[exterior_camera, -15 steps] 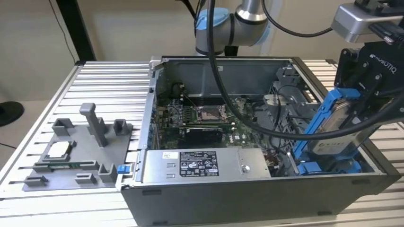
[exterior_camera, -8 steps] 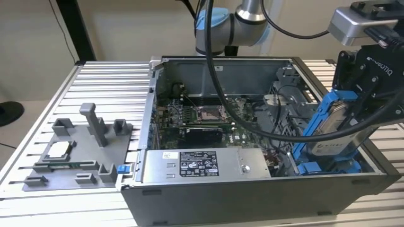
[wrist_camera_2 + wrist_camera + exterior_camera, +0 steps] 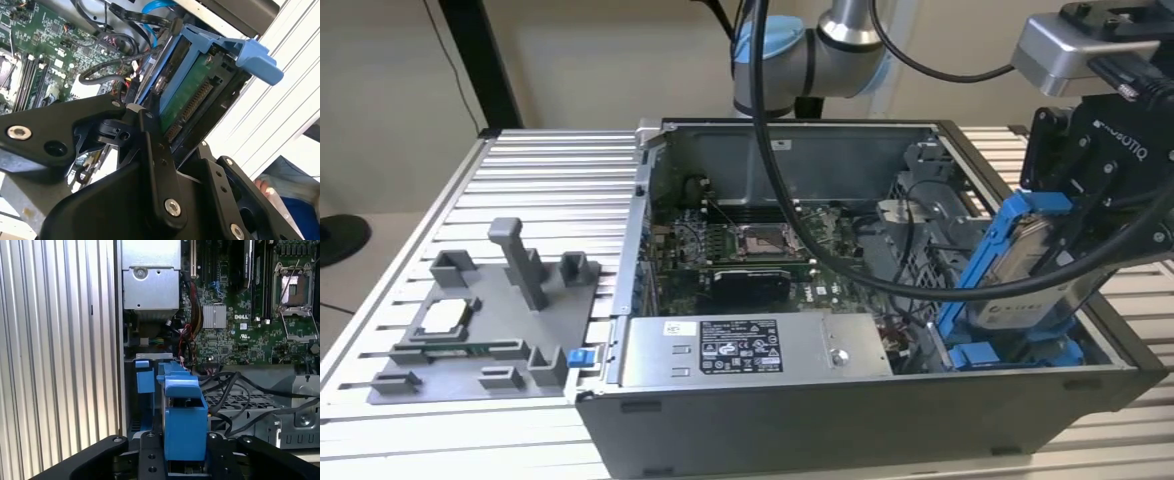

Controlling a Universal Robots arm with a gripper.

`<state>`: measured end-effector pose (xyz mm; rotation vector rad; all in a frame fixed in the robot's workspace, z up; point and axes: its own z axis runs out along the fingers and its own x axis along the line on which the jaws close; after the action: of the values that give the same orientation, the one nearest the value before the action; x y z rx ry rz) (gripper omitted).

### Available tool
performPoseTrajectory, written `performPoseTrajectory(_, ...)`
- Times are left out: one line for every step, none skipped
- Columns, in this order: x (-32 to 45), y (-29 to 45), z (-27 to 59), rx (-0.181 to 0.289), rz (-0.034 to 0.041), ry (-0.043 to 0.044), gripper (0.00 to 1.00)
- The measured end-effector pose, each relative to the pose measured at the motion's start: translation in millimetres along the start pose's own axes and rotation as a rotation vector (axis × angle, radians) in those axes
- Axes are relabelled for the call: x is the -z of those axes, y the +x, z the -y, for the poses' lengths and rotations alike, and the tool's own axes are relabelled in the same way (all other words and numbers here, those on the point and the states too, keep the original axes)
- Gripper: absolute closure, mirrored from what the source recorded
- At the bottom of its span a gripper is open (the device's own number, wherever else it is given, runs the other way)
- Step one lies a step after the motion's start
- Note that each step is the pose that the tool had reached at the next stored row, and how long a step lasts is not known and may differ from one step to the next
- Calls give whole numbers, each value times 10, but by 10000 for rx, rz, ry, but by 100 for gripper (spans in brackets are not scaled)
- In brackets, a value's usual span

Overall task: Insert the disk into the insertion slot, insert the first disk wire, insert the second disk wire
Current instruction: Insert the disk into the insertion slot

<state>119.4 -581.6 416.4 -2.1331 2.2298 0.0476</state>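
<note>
Nearest in the exterior view is the front wall of the open computer case (image 3: 854, 420), which stands on a ribbed metal table (image 3: 547, 170). A grey box (image 3: 747, 350) with a label lies just behind that wall. At 9 o'clock from the case, a grey plastic holder (image 3: 494, 320) rests on the table, well apart from the work.

In the case's 4 o'clock corner is the slot (image 3: 994, 353), its blue rails showing low down. The disk (image 3: 1014, 285) stands over it on end, about upright. Its low end reaches the blue rails; how deep it sits I cannot tell.

The pincer (image 3: 1057, 225) pinches the disk by its upper part and points almost straight down. In both wrist views the black fingers (image 3: 155, 150) (image 3: 150, 455) press on the disk's (image 3: 192, 95) (image 3: 185, 425) two broad sides.

Farther in, a green board (image 3: 747, 250) covers the case floor, with black cables (image 3: 854, 270) looping over it. Farthest, at 12 o'clock, the arm (image 3: 781, 60) bends behind the case and reaches across to 2 o'clock.
</note>
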Motion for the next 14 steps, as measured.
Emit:
performPoseTrajectory(2, 0, -1, -2, -1, -22, 100)
performPoseTrajectory(2, 0, -1, -4, -4, -36, 100)
performPoseTrajectory(0, 0, 0, -4, -22, -55, 100)
performPoseTrajectory(-5, 0, 0, -3, -46, -55, 100)
performPoseTrajectory(-16, -1, -1, -3, -71, -55, 100)
performPoseTrajectory(-24, -4, -1, -3, -84, -55, 100)
performPoseTrajectory(-33, -5, -1, -2, -86, -55, 100)
performPoseTrajectory(-45, -6, -1, -2, -88, -55, 100)
performPoseTrajectory(-62, -9, -1, -2, -94, -55, 100)
performPoseTrajectory(-80, -10, -2, -2, -94, -55, 100)
performPoseTrajectory(-97, -11, -2, -1, -96, -54, 100)
performPoseTrajectory(-115, -12, -2, -1, -96, -55, 100)
performPoseTrajectory(-134, -11, -3, -2, -95, -55, 100)
performPoseTrajectory(-152, -10, -3, -1, -95, -55, 100)
